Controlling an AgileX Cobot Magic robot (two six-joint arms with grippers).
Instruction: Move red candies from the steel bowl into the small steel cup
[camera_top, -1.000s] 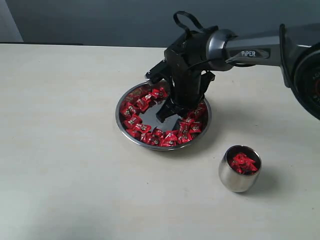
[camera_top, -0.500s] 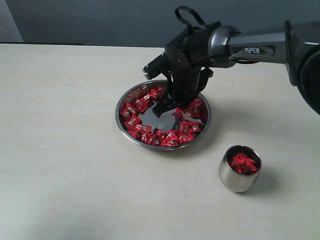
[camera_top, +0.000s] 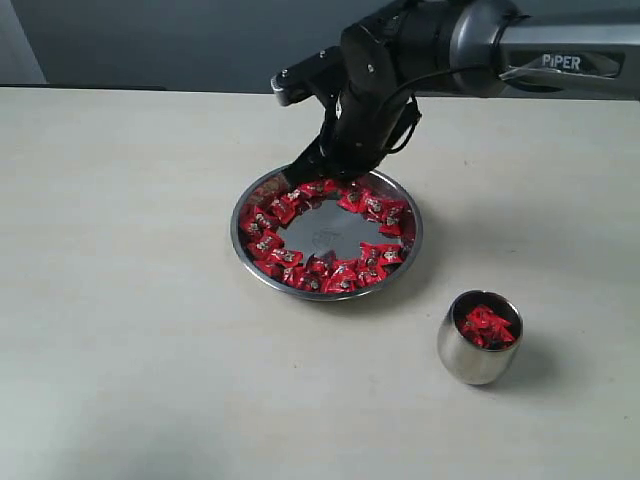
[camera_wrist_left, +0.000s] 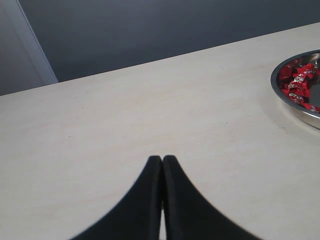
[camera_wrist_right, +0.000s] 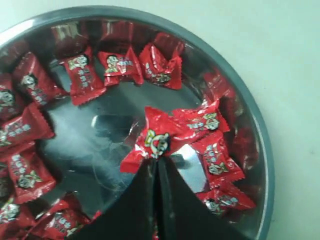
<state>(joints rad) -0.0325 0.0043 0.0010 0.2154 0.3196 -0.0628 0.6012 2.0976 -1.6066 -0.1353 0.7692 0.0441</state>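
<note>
The right jaws are pressed together on a single red candy, pinched by its crinkled wrapper at the very tips, its small dark-and-white mark facing outward. The jaws and their candy hang above the bowl, clear of its bottom. Directly below the tips lies the bare, shiny floor of the bowl. More red candies ring that bare patch, some just beyond the tips and others to either side along the low rim.

In the exterior view, the right arm reaches in over the counter. Its jaws slant down over the far edge of the bowl. The loose candies make a rough ring round the bowl's bare middle.

The cup stands upright on the counter, well apart from the right jaws. It is past the opposite side of the bowl from them and does not touch the bowl. Inside it is a small heap of red candies, sitting below its rim.

The left jaws are together, tip against tip, with nothing between them, over bare counter. Ahead of them and off to one side, well apart, a part of the bowl's rim shows, with a few candies inside it.
</note>
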